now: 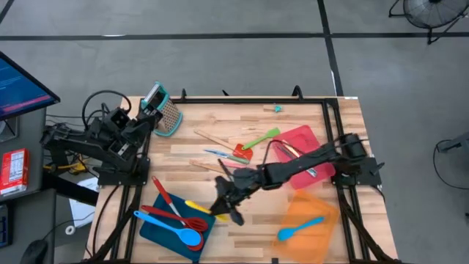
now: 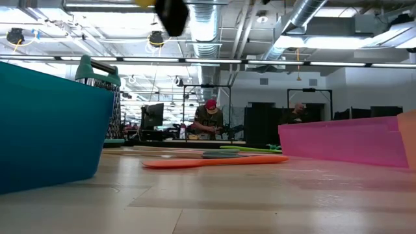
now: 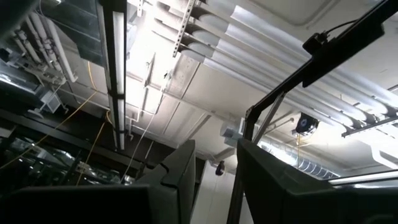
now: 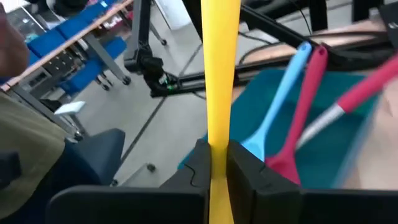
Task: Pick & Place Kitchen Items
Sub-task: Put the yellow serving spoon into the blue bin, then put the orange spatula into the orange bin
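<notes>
The yellow utensil sits pinched in the right gripper over the right edge of the blue tray, at the table's front left. From above, the right arm reaches across from the right side of the table, its fingers closed on the yellow handle. In the blue tray lie a blue spoon, a red spatula and a red-handled turner. A blue spatula lies on the orange tray. Mid-table lie a green spoon and a wooden utensil, with the red tray partly under the arm. The left arm waits off the table's back left corner, its gripper raised beside the box grater.

At table height, the blue tray wall fills the left, the pink-looking wall of the red tray the right, and an orange utensil lies flat between them. A person is seated in the room behind.

The left wrist camera looks up at the ceiling; its fingers stand a little apart, holding nothing.

The right wrist camera shows the fingers clamped on the yellow handle, with the blue spoon and red spatula in the tray beyond.
</notes>
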Controlling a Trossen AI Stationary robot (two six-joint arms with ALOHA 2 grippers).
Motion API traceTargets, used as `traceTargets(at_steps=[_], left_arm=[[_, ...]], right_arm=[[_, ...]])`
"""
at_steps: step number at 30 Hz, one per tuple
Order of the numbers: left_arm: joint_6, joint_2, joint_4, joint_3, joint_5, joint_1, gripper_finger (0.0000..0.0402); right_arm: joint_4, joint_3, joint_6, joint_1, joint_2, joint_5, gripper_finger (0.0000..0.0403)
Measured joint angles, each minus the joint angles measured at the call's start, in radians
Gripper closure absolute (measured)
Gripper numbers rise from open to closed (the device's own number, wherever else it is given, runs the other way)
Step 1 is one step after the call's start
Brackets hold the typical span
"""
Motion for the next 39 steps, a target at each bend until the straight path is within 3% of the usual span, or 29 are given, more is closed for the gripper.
traceTargets(at_steps=[10, 17, 33, 39], left_arm=[[0.0, 0.001, 0.001, 0.0, 0.0, 0.0, 0.0298], [0.0, 0.001, 0.001, 0.0, 0.0, 0.0, 0.0298], [0.0, 0.001, 0.001, 0.0, 0.0, 0.0, 0.0298], [0.0, 0.001, 0.001, 0.0, -0.001, 0.0, 0.0298]], right_arm=[[-0.009, 0.281, -0.014, -0.039, 0.251, 0.0, 0.0383], [-0.149, 0.39, -0.015, -0.045, 0.366, 0.0, 0.038], [-0.256, 0.402, -0.048, -0.041, 0.385, 0.048, 0.0341], [-0.26, 0.403, -0.081, -0.042, 0.371, 0.041, 0.0292]])
